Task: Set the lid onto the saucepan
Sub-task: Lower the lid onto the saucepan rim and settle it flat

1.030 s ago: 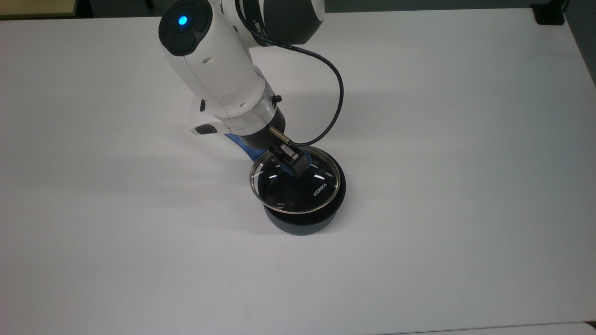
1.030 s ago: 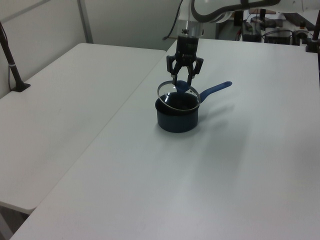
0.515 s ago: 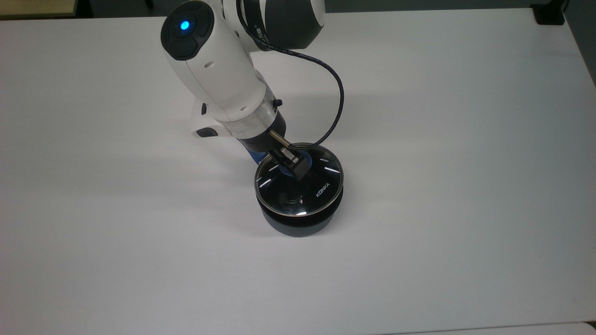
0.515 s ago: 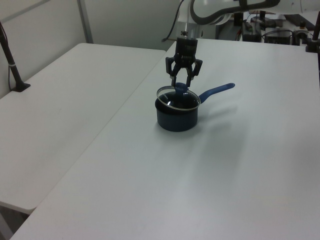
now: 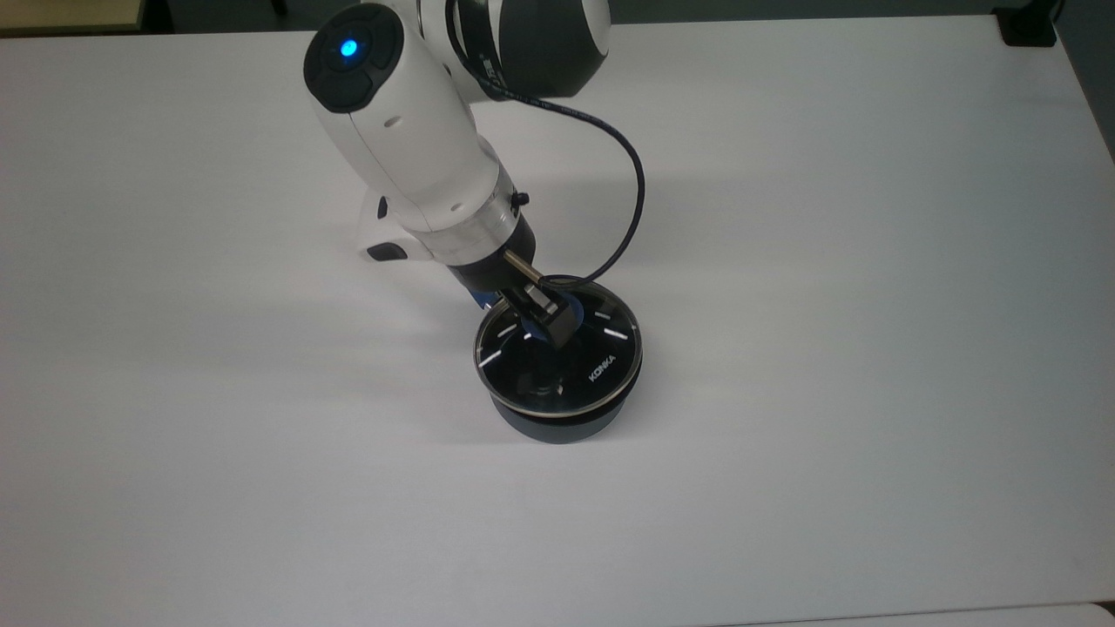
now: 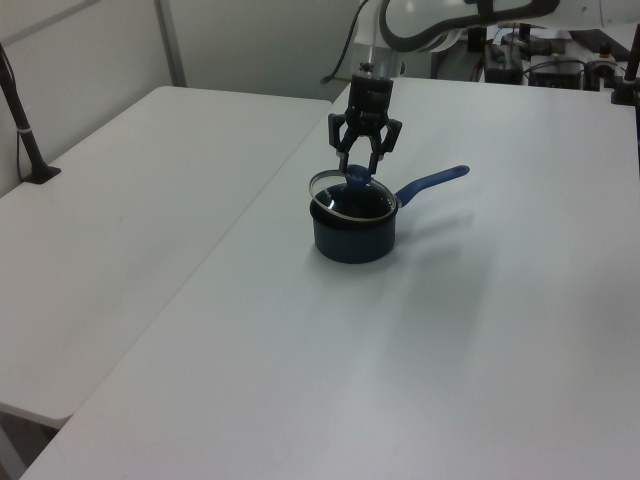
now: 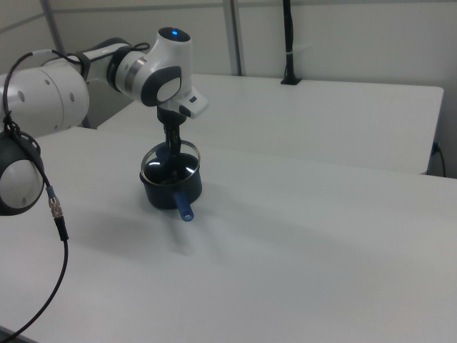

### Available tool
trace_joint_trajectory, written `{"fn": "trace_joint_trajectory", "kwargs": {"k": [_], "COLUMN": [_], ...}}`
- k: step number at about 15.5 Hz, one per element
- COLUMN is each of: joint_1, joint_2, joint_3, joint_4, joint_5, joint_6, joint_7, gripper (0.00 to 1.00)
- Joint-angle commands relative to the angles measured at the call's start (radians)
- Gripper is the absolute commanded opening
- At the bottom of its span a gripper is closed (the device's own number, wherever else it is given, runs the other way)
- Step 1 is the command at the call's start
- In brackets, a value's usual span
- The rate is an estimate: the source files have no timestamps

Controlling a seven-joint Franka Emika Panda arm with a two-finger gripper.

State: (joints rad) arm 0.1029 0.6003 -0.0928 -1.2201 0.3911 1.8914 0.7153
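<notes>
The dark saucepan [image 5: 557,426] stands on the white table [image 5: 871,348], and its blue handle [image 6: 431,181] points to the left view's right. The glass lid [image 5: 571,374] with white "KONKA" lettering lies over the pan's mouth, slightly tilted and overhanging toward the top view's left. I cannot tell whether it rests fully on the rim. My gripper [image 5: 533,324] comes down from above and is shut on the lid's blue knob [image 6: 357,176]. From the right view, the gripper [image 7: 170,153] stands upright over the lid [image 7: 171,166] and saucepan [image 7: 166,194].
A black cable [image 5: 629,165] loops from the wrist beside the pan. A second white table [image 6: 120,200] adjoins on the left view's left, with a black post [image 6: 22,118] at its edge. Equipment [image 6: 530,50] crowds the far back.
The gripper still holds the lid tilted over the pan's mouth. The saucepan has shifted slightly.
</notes>
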Motion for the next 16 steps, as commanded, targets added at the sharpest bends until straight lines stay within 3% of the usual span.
{"fn": "trace_joint_trajectory", "kwargs": {"k": [1,12,15,16], "joint_1": [0.012,0.027,0.028,0.028], "joint_2": [0.01,0.027,0.027,0.026], "joint_3": [-0.008,-0.008,-0.008,-0.008], "joint_4": [-0.01,-0.027,-0.027,-0.027], "joint_5": [0.011,0.011,0.008,0.005], "joint_6": [0.055,0.046,0.038,0.034], "joint_7": [0.023,0.023,0.067,0.084], "gripper": [0.47,0.46,0.29,0.27]}}
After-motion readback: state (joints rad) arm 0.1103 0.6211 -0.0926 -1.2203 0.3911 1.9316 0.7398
